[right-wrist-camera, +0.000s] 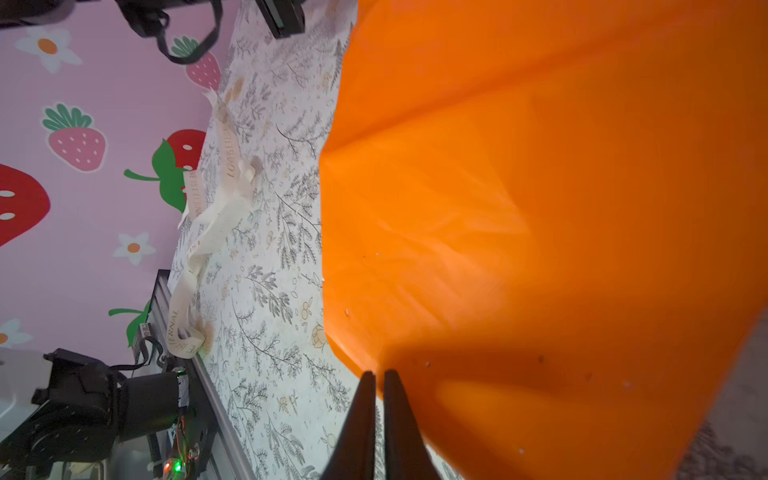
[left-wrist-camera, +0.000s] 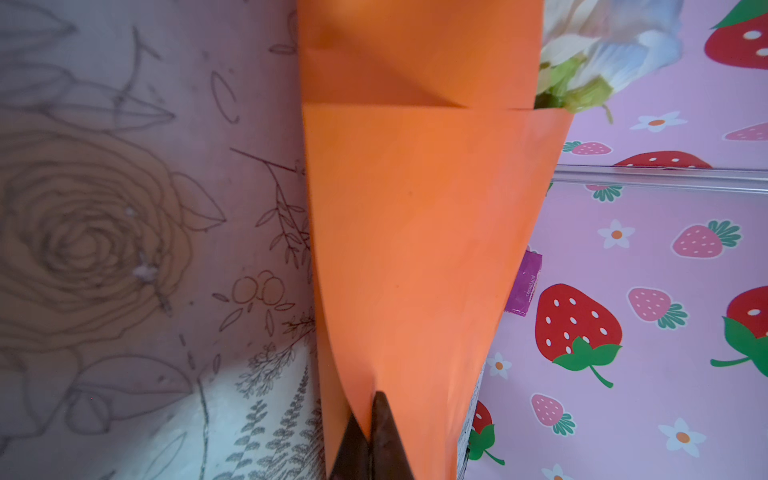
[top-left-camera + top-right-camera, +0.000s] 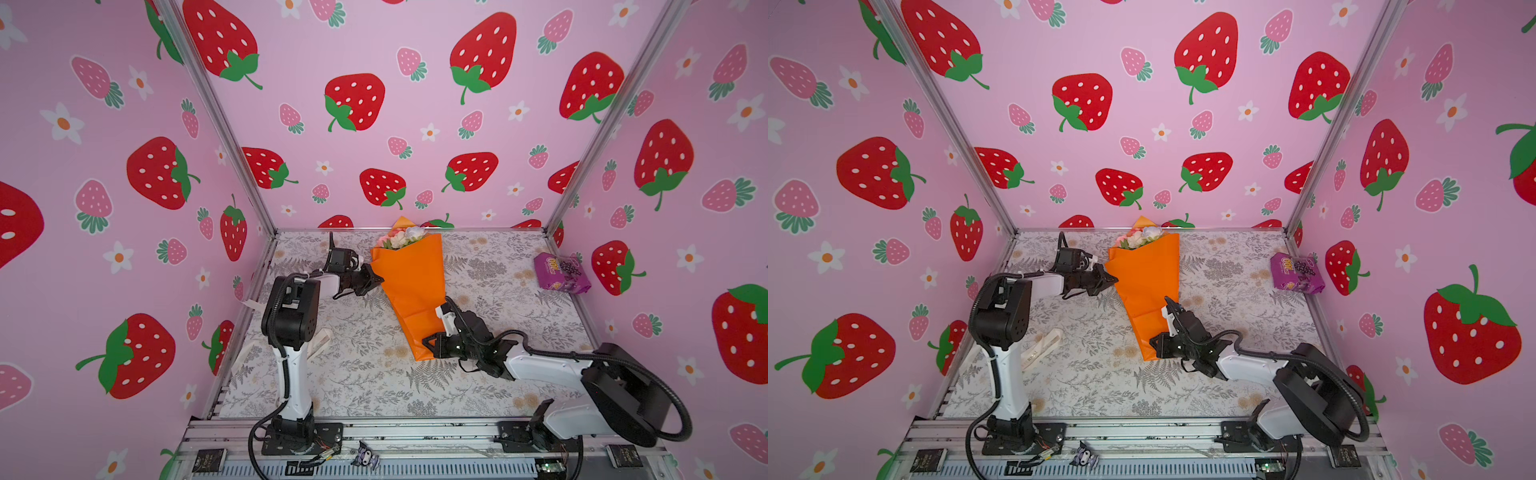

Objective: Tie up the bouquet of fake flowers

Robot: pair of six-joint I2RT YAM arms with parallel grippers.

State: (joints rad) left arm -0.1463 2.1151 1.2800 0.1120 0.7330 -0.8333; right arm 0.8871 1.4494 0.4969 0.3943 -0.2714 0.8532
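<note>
One bouquet (image 3: 409, 286) is lying on the counter (image 3: 478, 374), its blooms bunching too tightly to count. One purple packet (image 3: 561, 272) is sitting at right, one ribbon (image 3: 1042, 345) at left, one small charm (image 3: 365, 457) at bottom centre. Two arms are reaching in: left arm (image 3: 291, 320), right arm (image 3: 540, 361).

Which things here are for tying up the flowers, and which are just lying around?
For the job: bouquet of fake flowers, pinched by left gripper and right gripper; cream ribbon, probably for tying.
Just lying about: purple snack packet; small toy figure on the front rail.
</note>
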